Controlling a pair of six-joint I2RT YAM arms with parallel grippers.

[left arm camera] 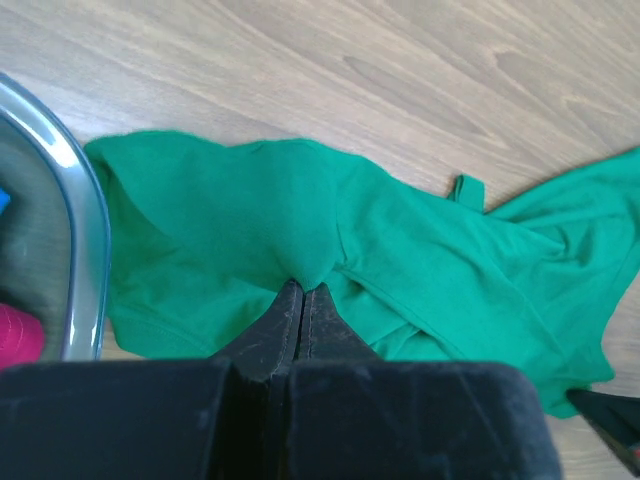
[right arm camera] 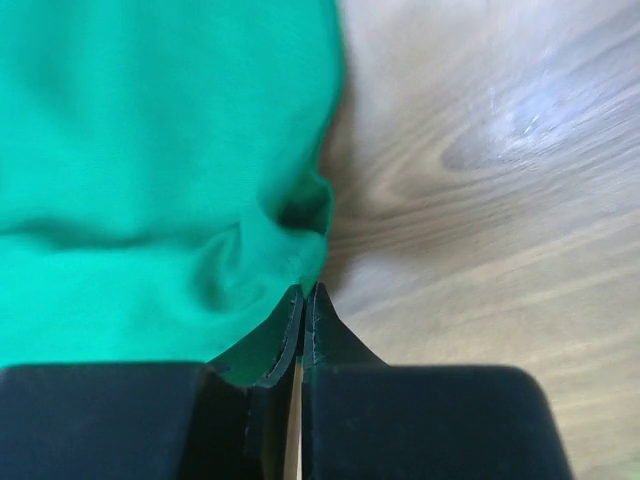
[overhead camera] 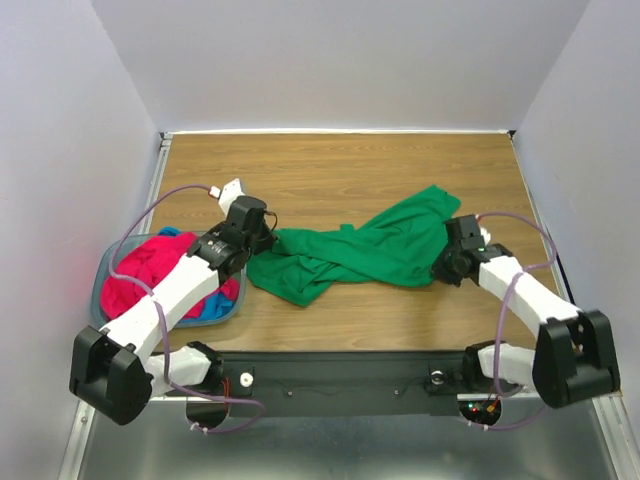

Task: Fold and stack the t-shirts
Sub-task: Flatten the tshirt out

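The kelly green t-shirt (overhead camera: 360, 250) lies twisted and stretched across the middle of the wooden table. My left gripper (overhead camera: 262, 237) is shut on its left end, a pinch of green cloth (left arm camera: 300, 255) bunched at the fingertips. My right gripper (overhead camera: 447, 262) is shut on its right edge, cloth (right arm camera: 270, 250) pinched between the tips. The pink-red t-shirt (overhead camera: 150, 270) and the blue t-shirt (overhead camera: 215, 305) lie crumpled in the basket under my left arm.
The grey-blue plastic basket (overhead camera: 105, 290) sits at the table's left edge; its rim (left arm camera: 85, 240) shows beside the green cloth. Bare wood (overhead camera: 340, 170) lies behind the shirt. White walls close in the table on three sides.
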